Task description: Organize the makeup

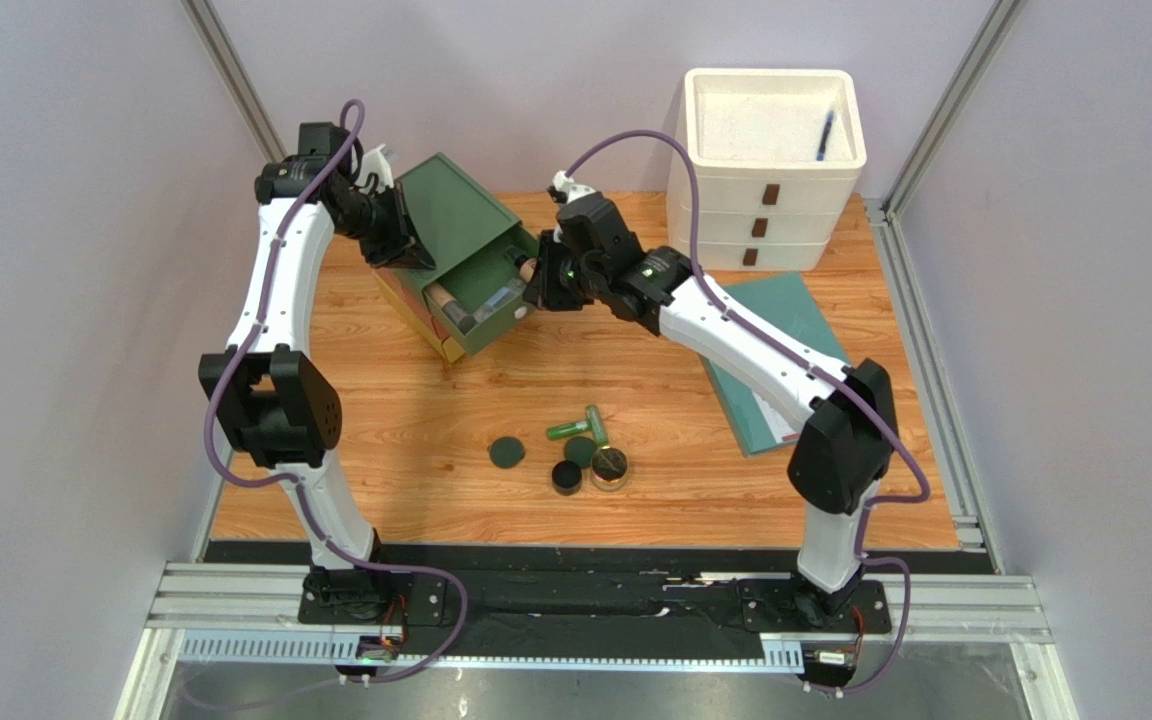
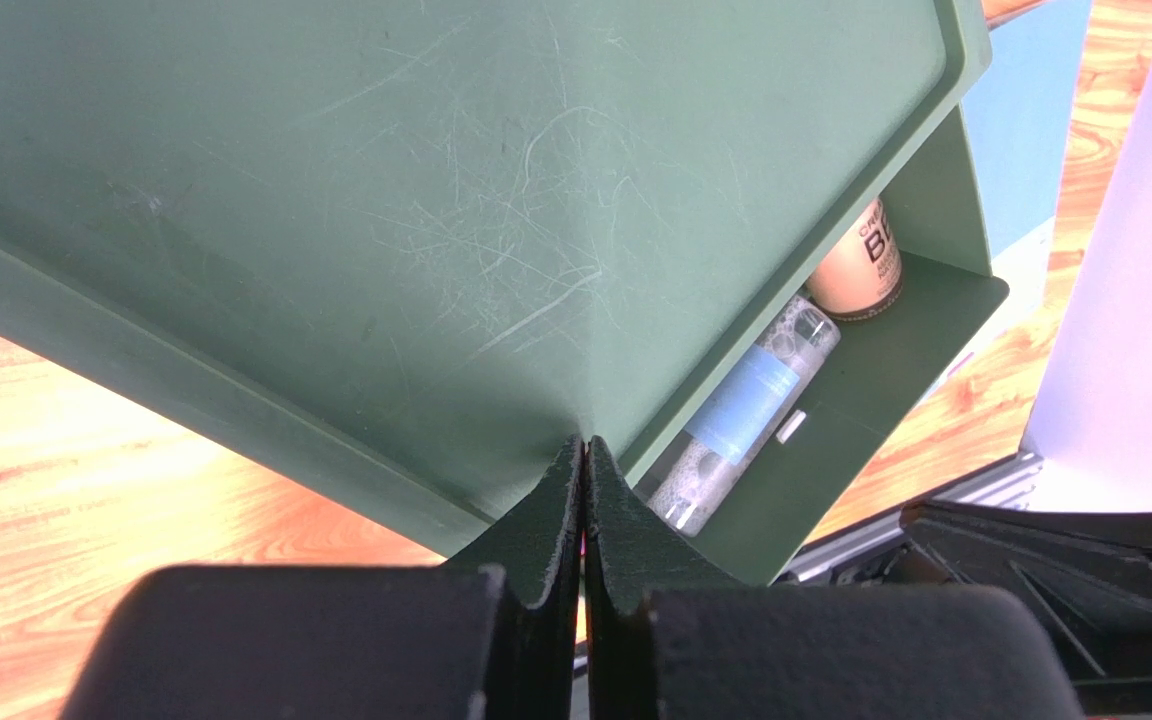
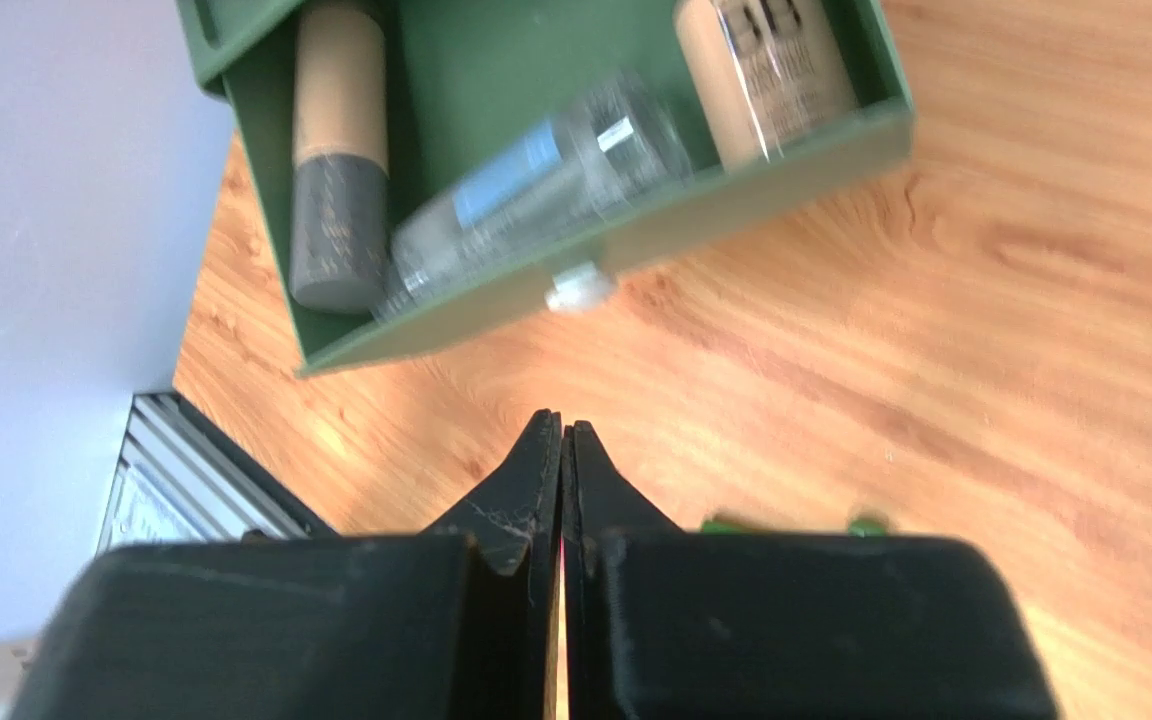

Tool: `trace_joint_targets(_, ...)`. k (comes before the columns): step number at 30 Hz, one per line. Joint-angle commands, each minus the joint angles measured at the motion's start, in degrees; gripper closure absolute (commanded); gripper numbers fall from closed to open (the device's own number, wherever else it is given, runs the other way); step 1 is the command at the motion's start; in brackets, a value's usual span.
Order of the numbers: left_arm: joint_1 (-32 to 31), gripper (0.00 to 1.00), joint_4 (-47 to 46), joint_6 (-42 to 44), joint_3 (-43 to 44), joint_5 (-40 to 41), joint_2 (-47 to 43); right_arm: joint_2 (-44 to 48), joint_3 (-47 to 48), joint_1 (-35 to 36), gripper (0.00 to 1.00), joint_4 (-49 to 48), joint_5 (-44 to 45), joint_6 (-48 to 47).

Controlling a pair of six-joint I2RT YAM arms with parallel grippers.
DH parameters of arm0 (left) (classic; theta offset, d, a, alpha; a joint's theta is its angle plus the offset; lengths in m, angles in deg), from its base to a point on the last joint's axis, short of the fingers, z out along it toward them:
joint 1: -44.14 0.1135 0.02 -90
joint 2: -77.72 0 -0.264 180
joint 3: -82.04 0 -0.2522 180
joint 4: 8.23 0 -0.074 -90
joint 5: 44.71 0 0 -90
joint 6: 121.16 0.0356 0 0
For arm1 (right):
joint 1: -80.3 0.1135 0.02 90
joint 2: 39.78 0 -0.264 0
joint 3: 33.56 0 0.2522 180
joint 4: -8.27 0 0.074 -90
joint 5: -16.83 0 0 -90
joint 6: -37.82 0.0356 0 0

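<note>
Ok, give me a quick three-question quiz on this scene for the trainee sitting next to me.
1. True or false: the right gripper stands wide open.
2. Where does the clear bottle with the blue label lie? A) in the green drawer B) between the right gripper's fingers C) in the top tray of the white drawer unit
3. Fill in: in the top tray of the white drawer unit lies a blue ____.

Key: 1 false, its jaws are shut with nothing between them. 2 A. 3 pen.
</note>
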Motion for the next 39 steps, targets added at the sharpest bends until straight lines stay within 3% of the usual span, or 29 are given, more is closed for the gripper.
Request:
trace_joint_targets(1, 1.36, 1.00, 3.95, 3.29, -0.13, 7.03, 2.91, 4.06, -5.25, -0.24, 1.00, -4.75, -2.51, 1.63)
trace_joint_targets(8, 1.19, 1.00, 4.21, 3.29, -0.04, 7.11, 2.91, -1.03, -4.57, -0.33, 1.00, -4.84, -3.57, 2.95)
trace_joint_targets(23, 1.27, 1.00, 4.74, 3.46, -0.57, 6.94, 2.73, -17.64, 21.35, -0.24, 1.00, -2.38, -2.25, 1.98)
trace_joint_targets(37, 1.27, 1.00, 5.00, 3.90, -0.92, 6.59, 2.56, -30.47, 37.27, -0.15, 1.00, -1.42, -6.29, 5.41)
trace_joint_targets(39, 1.19, 1.00, 5.09, 3.99, -1.01, 6.59, 2.56, -30.65, 36.93, -0.24, 0.93, -1.85, -6.20, 6.02)
